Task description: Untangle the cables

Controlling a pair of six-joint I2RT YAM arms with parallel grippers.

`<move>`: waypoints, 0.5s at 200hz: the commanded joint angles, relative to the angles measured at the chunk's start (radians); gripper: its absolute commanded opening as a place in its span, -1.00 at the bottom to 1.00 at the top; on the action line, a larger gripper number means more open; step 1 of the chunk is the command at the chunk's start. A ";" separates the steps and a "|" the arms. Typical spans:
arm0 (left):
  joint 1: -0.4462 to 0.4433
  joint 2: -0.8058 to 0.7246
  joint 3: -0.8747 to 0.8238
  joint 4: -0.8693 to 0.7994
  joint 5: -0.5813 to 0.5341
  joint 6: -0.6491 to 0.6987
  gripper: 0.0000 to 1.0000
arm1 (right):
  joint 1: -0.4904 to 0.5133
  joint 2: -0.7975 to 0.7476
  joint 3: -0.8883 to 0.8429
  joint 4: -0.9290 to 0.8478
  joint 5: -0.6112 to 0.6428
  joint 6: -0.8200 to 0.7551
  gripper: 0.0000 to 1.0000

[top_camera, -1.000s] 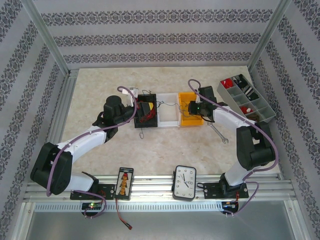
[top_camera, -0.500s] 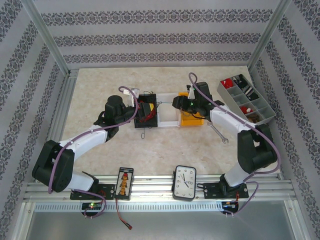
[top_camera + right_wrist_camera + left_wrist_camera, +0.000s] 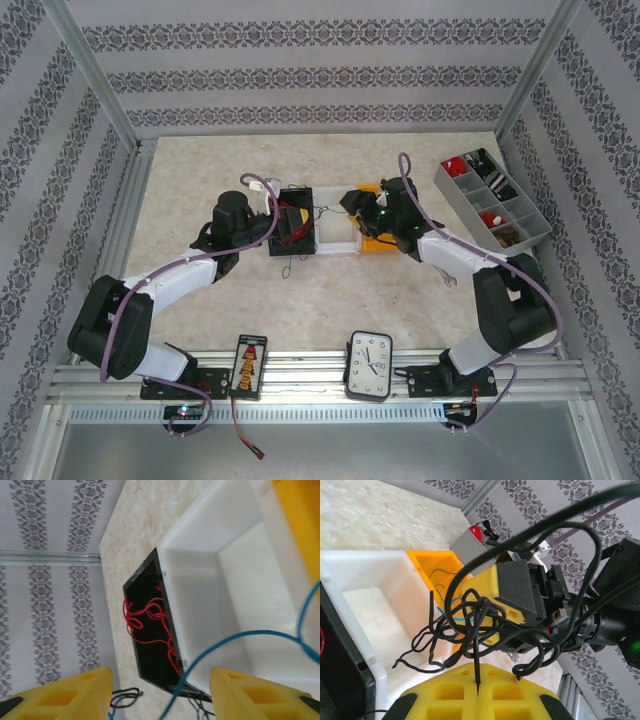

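White bin (image 3: 338,245): sits between black bin (image 3: 297,244) and orange bin (image 3: 392,243).
Right gripper (image 3: 160,680): fingers apart, blue strand (image 3: 240,637) running loose between them.
Left gripper (image 3: 478,690): pinched on black strand (image 3: 476,660).
Cables (image 3: 326,212): tangle above the white bin, long axis left-right between both grippers.

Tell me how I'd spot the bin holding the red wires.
On the table, three small bins stand in a row. The black bin is the left end, beside the white bin; the orange bin ends the row. Only it is black, with red wires inside.

Right fingers (image 3: 260,692) farther left, apparently over white bin (image 3: 335,240), wider apart.
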 commanded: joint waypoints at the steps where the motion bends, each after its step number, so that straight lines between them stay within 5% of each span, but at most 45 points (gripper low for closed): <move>1: 0.002 0.002 0.026 0.031 0.018 0.016 -1.00 | 0.018 0.038 0.010 0.130 0.013 0.105 0.04; 14: 0.001 0.001 0.021 0.036 0.016 0.014 -1.00 | 0.026 0.057 0.040 0.129 0.010 0.092 -0.17; 24: 0.001 -0.002 0.019 0.034 0.013 0.014 -1.00 | 0.030 0.062 0.052 0.117 0.023 0.084 -0.63; 41: 0.001 -0.019 0.010 0.019 -0.021 0.020 -1.00 | 0.021 0.041 0.051 0.044 0.078 0.061 -1.00; 100: 0.025 -0.149 -0.039 -0.138 -0.305 0.063 -1.00 | -0.192 -0.067 -0.135 -0.103 0.170 0.015 -1.00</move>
